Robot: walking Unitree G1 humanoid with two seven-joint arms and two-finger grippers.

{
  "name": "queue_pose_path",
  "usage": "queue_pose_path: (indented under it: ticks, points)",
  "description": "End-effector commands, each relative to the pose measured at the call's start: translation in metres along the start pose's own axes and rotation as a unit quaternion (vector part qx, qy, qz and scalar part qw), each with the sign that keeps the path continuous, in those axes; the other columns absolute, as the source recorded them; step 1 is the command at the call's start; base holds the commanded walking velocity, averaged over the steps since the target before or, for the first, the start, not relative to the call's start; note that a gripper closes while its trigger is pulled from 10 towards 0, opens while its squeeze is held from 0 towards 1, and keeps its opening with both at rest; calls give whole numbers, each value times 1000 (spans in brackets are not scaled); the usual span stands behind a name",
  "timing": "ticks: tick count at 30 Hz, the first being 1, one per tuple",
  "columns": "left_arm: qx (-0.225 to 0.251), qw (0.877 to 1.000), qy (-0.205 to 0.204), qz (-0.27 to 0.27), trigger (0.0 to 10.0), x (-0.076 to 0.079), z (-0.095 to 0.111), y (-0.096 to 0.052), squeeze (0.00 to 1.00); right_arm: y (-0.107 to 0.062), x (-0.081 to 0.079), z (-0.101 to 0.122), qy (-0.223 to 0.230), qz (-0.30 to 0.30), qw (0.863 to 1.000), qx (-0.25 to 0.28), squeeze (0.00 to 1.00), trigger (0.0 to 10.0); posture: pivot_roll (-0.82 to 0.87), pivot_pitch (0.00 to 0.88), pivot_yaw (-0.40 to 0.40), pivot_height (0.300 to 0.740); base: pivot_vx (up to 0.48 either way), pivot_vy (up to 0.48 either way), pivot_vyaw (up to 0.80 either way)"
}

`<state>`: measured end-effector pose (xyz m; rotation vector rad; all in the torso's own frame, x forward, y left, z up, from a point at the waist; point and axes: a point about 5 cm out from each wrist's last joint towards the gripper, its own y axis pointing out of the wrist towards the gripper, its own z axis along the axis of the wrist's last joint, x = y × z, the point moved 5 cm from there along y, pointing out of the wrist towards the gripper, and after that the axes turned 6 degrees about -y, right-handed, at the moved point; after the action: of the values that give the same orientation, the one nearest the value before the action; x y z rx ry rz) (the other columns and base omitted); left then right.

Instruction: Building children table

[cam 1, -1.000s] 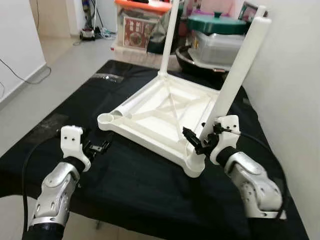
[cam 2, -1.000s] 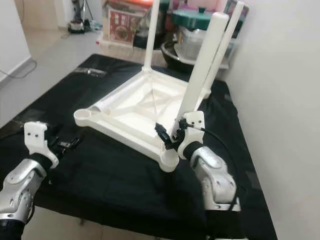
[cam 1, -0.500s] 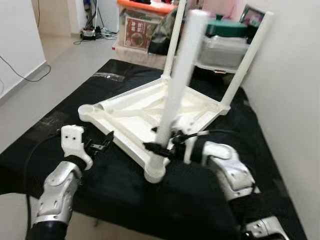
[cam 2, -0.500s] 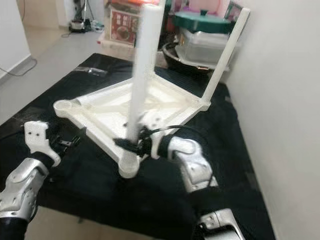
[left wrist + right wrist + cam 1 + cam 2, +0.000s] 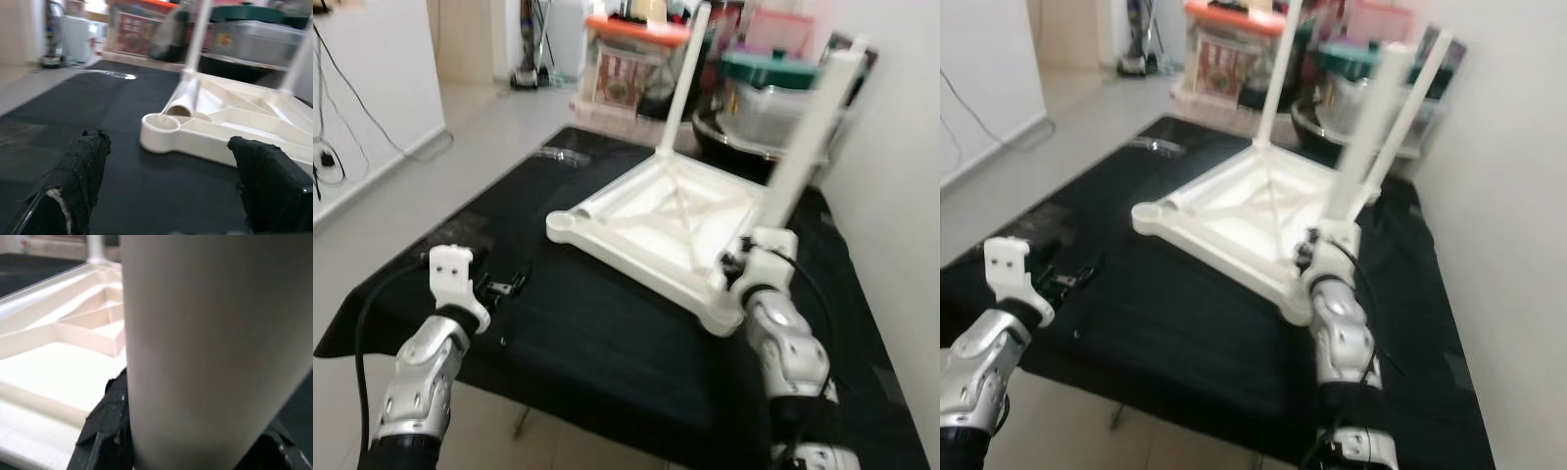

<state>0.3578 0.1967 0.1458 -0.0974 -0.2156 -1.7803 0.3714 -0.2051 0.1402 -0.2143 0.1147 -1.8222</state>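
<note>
One white plastic table top [image 5: 656,230] lies upside down on the black-covered bench [image 5: 578,343], its ribbed underside facing up. Two legs stand in its far corners: the far leg [image 5: 682,83] and another by the wall [image 5: 1417,83]. A third leg [image 5: 808,132] rises tilted from the near right corner, clasped low down by the right gripper [image 5: 741,266]. One loose leg [image 5: 183,98] lies inside the frame, just beside the empty left corner socket [image 5: 160,122]. The left gripper [image 5: 507,287] hovers above the bench, near that corner, fingers [image 5: 80,171] spread and holding nothing. Storage boxes [image 5: 631,59] stand behind.
</note>
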Motion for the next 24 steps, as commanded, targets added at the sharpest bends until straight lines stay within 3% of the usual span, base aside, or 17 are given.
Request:
queue_pose_path:
  ticks: [1, 4, 5, 6, 8, 9, 10, 12, 13, 15, 16, 18, 19, 20, 21, 23, 24]
  points:
    - [-6, 1000, -3, -3, 10000, 1, -3, -1, 0, -13, 12, -32, -52, -26, 996, -70, 0, 9647, 54, 0, -137, 740, 0, 0, 0]
    - [-9, 1000, -2, -8, 10000, 1, -4, -1, 0, -33, -45, -23, 3, 166, 985, -34, 0, 10000, 46, 0, -131, 740, 0, 0, 0]
    - [-9, 1000, -2, -8, 10000, 1, -4, -1, 0, -33, -45, -23, 3, 166, 985, -34, 0, 10000, 46, 0, -131, 740, 0, 0, 0]
    - [-10, 1000, -1, -10, 10000, 1, -4, 0, 0, -36, -57, -10, 23, 224, 974, -1, 588, 10000, 49, 0, -130, 740, 0, 0, 0]
    - [-10, 1000, -1, -10, 10000, 1, -4, 0, 0, -36, -57, -10, 23, 224, 974, -1, 588, 10000, 49, 0, -130, 740, 0, 0, 0]
    - [-11, 1000, -1, -11, 10000, 1, -4, 0, 0, -34, -58, 5, 30, 250, 967, 33, 694, 10000, 49, 0, -130, 740, 0, 0, 0]
    - [-11, 1000, -1, -10, 10000, 2, -5, 1, 0, -15, -43, 24, 25, 234, 970, 57, 1000, 10000, 57, 0, -140, 740, 0, 0, 0]
    - [-11, 1000, 0, -9, 10000, 2, -5, 1, 0, -1, -30, 43, 8, 220, 972, 79, 1000, 10000, 66, 0, -150, 740, 0, 0, 0]
    - [-9, 1000, 0, -7, 10000, 2, -6, 1, 0, 13, -20, 74, -13, 215, 971, 106, 482, 10000, 67, 0, -153, 740, 0, 0, 0]
    - [-9, 1000, 0, -7, 10000, 2, -6, 0, 0, 14, -21, 82, -17, 223, 968, 114, 482, 10000, 67, 0, -153, 740, 0, 0, 0]
    - [-8, 1000, 0, -6, 10000, 2, -6, 0, 0, 12, -27, 90, -29, 252, 959, 128, 0, 10000, 75, 0, -157, 740, 0, 0, 0]
    - [-8, 1000, -1, -6, 10000, 2, -6, 1, 0, -1, -45, 98, -52, 335, 928, 153, 0, 10000, 79, 0, -156, 740, 0, 0, 0]
    - [-9, 1000, -2, -7, 10000, 2, -6, 1, 0, -16, -64, 95, -80, 421, 888, 165, 0, 10000, 78, 0, -152, 740, 0, 0, 0]
    - [-9, 1000, -2, -7, 10000, 2, -6, 1, 0, -16, -64, 95, -80, 421, 888, 165, 0, 10000, 78, 0, -152, 740, 0, 0, 0]
    - [-10, 1000, -2, -10, 10000, 3, -7, 2, 0, -37, -87, 81, -118, 539, 817, 166, 0, 10000, 96, 0, -153, 740, 0, 0, 0]
    - [-10, 1000, -2, -10, 10000, 3, -7, 2, 0, -37, -87, 81, -118, 539, 817, 166, 0, 10000, 96, 0, -153, 740, 0, 0, 0]
    - [-11, 1000, -1, -11, 10000, 3, -7, 3, 0, -42, -95, 74, -129, 574, 793, 159, 0, 10000, 96, 0, -153, 740, 0, 0, 0]
